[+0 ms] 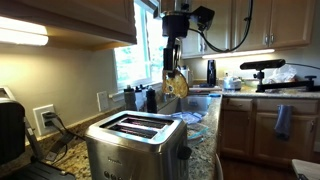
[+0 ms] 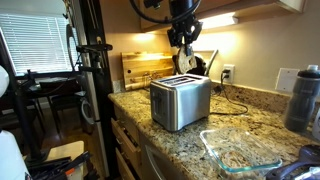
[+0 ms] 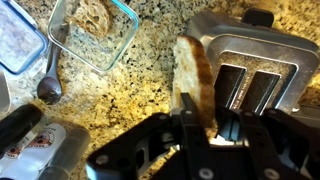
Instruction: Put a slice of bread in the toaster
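Observation:
My gripper [image 3: 198,118] is shut on a tan slice of bread [image 3: 193,72] and holds it on edge in the air. In the wrist view the slice hangs over the granite counter just beside the steel toaster [image 3: 250,62], whose two dark slots show to its right. In both exterior views the gripper [image 1: 174,72] [image 2: 183,50] holds the slice [image 1: 177,84] [image 2: 185,58] well above the toaster [image 1: 135,145] [image 2: 180,100].
A glass dish [image 3: 95,35] with more bread sits on the counter, a spoon [image 3: 48,82] beside it. A blue-rimmed lid [image 2: 240,150] lies near the dish. A cutting board [image 2: 145,68] leans on the back wall. A black appliance [image 1: 10,130] stands at the left.

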You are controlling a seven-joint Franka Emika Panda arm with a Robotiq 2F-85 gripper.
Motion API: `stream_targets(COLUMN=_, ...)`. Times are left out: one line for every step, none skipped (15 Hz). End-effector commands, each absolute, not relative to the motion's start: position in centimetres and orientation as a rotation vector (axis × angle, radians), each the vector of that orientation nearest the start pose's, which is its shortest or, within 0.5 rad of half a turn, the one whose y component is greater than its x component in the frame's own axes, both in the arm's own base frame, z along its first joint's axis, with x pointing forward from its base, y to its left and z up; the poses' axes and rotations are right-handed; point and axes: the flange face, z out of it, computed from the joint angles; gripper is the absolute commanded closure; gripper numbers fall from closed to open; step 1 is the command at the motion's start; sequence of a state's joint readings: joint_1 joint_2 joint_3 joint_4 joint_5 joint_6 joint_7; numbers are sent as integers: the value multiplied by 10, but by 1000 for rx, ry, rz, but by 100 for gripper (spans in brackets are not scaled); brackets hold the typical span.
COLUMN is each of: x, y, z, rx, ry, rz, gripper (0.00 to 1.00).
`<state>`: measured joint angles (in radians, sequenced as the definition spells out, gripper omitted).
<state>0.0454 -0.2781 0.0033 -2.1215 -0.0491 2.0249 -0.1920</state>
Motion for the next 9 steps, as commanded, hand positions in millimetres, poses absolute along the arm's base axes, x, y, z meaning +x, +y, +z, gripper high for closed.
stream_targets(x=488, y=30, z=553, rx=-3126, ry=-460, rz=-273, gripper=94)
stream_targets(x=489, y=31, z=552, rx=-3121, ry=-470, rz=-275, gripper=94)
stream_targets(x=489, y=35, z=550, rx=-3113, ry=-483, rz=-271, gripper=94)
stream_targets(x=490, y=37, z=549, rx=-3107, ry=-495, rz=-269, gripper=94)
stream_targets(x=491, y=40, z=546, rx=-3096, ry=-509, rz=-261, gripper=94)
stream_targets(x=491, y=42, z=545, rx=-3092, ry=-515, rz=-257, gripper=94)
stream_targets(x=493, y=45, z=543, rx=-3082, ry=-525, rz=-254, gripper=94)
stream_targets(x=494, y=47, z=542, rx=-3078, ry=-531, rz=-252, gripper=94)
stream_targets(x=496, y=53, z=540, rx=-3074, ry=-539, rz=-246, gripper=94)
